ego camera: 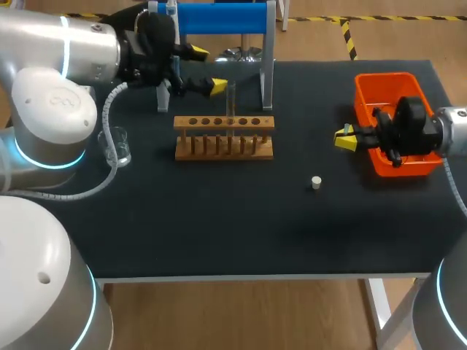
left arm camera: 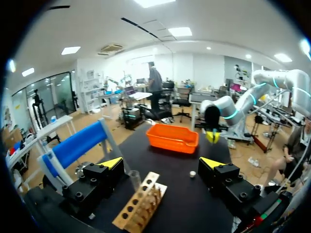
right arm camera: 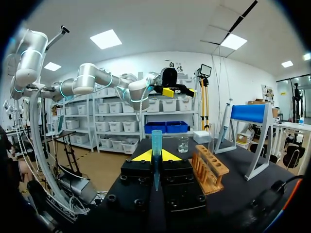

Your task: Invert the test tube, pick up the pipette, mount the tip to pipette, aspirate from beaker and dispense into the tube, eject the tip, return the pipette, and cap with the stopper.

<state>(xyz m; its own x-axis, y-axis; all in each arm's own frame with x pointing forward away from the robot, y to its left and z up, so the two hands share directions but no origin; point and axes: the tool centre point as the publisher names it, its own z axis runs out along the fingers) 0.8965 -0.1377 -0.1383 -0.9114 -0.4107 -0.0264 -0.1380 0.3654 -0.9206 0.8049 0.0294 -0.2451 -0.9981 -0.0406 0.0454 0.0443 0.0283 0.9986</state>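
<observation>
Your left fingers point(left arm camera: 112, 163) are spread wide and hold nothing. Under and just ahead of them stands the wooden rack point(left arm camera: 140, 206), with the clear test tube point(left arm camera: 134, 178) upright in one of its holes, near the finger on the blue stand's point(left arm camera: 77, 145) side. Ahead of the other finger, the small white stopper point(left arm camera: 193, 174) lies alone on the bench point(left arm camera: 163, 156). Farther ahead sits the orange bin point(left arm camera: 172, 138).

Your right fingers point(right arm camera: 141, 156) are pressed on a blue pipette tip point(right arm camera: 156, 143) — it stands upright between them, narrow end down. Ahead of them, a little to one side, you see the rack again, and the glass beaker point(right arm camera: 183, 144) beyond it.

From the head view, your right fingers hover at the bin's rim, apart from the stopper — the beaker stands well off, past the rack's far end.
</observation>
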